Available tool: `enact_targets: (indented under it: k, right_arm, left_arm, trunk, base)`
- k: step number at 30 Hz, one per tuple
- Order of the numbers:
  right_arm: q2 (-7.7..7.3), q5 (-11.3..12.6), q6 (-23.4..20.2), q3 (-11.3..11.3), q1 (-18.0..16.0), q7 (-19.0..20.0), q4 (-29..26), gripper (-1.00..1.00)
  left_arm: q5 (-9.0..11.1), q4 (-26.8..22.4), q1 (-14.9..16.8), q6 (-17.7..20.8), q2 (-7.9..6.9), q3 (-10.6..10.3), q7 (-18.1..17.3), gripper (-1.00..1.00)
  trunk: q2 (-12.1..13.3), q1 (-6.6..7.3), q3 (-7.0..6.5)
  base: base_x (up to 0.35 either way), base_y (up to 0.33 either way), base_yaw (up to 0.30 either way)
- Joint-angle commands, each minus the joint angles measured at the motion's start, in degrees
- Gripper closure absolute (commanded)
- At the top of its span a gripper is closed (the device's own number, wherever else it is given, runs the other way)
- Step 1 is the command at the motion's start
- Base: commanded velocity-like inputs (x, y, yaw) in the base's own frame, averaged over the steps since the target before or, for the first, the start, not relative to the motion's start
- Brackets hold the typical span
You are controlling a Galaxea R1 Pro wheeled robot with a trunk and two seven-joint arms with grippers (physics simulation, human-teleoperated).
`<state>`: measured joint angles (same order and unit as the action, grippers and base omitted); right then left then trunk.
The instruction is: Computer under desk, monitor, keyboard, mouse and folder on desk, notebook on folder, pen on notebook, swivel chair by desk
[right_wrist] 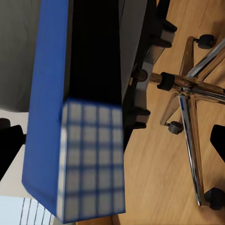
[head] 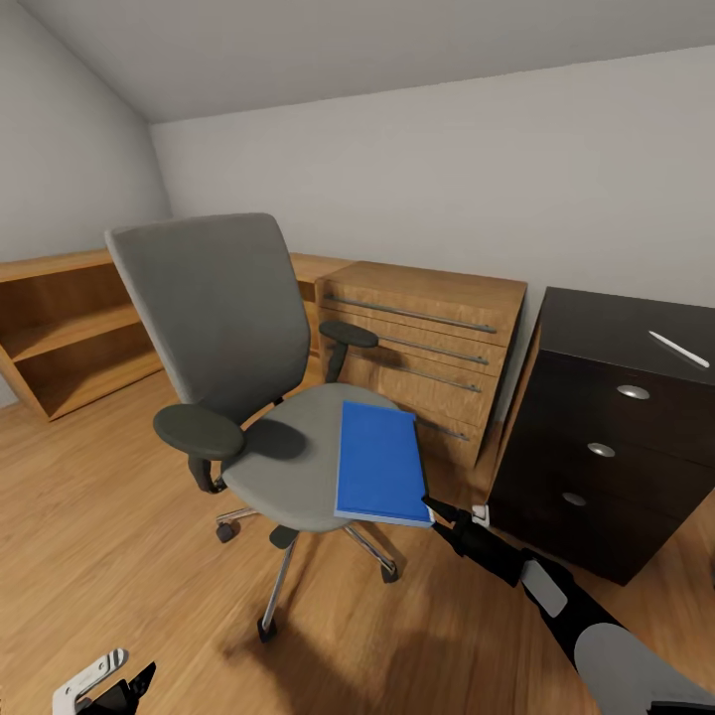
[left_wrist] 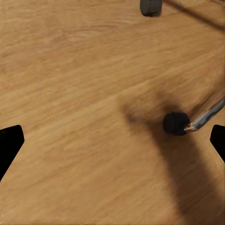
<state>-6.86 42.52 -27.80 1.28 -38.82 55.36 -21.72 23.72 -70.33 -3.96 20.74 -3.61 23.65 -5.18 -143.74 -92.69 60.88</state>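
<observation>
Low at centre-right, my right pincer (head: 437, 509) gapes wide at the folder (head: 378, 461) corner; nudging could slide it off the swivel chair (head: 248, 397).

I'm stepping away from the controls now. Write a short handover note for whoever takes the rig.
Right gripper: open, at the near corner of the folder, not gripping yet.
Left gripper: open, low over the floor near a chair wheel.
Folder lies on the seat of the swivel chair. Pen lies on the black drawer cabinet.
Done: nothing confirmed.
Left: move the folder to the desk, stack notebook and pen, park the chair.
</observation>
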Motion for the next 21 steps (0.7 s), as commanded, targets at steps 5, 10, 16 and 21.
enact_targets:
  k: [5, 10, 16, 21]
  right_arm:
    - [0.01, 0.2, -0.5, 0.1, 0.0, 0.1, 0.0, -1.00]
    - [0.01, 0.2, -0.5, 0.1, 0.0, 0.1, 0.0, -1.00]
    - [0.01, 0.2, -0.5, 0.1, 0.0, 0.1, 0.0, -1.00]
    - [0.01, 0.2, -0.5, 0.1, 0.0, 0.1, 0.0, -1.00]
  left_arm:
    - [0.4, -0.1, 0.0, 0.4, 0.01, 0.1, -0.2, -1.00]
    - [0.4, -0.1, 0.0, 0.4, 0.01, 0.1, -0.2, -1.00]
    - [0.4, -0.1, 0.0, 0.4, 0.01, 0.1, -0.2, -1.00]
    - [0.4, -0.1, 0.0, 0.4, 0.01, 0.1, -0.2, -1.00]
  trunk:
    - [0.0, 0.01, 0.04]
    - [0.0, 0.01, 0.04]
    - [0.0, 0.01, 0.04]
    - [0.0, 0.01, 0.04]
  base:
    - [0.000, 0.055, 0.000]
    - [0.000, 0.020, 0.000]
    - [0.000, 0.006, 0.000]
    - [0.000, 0.003, 0.000]
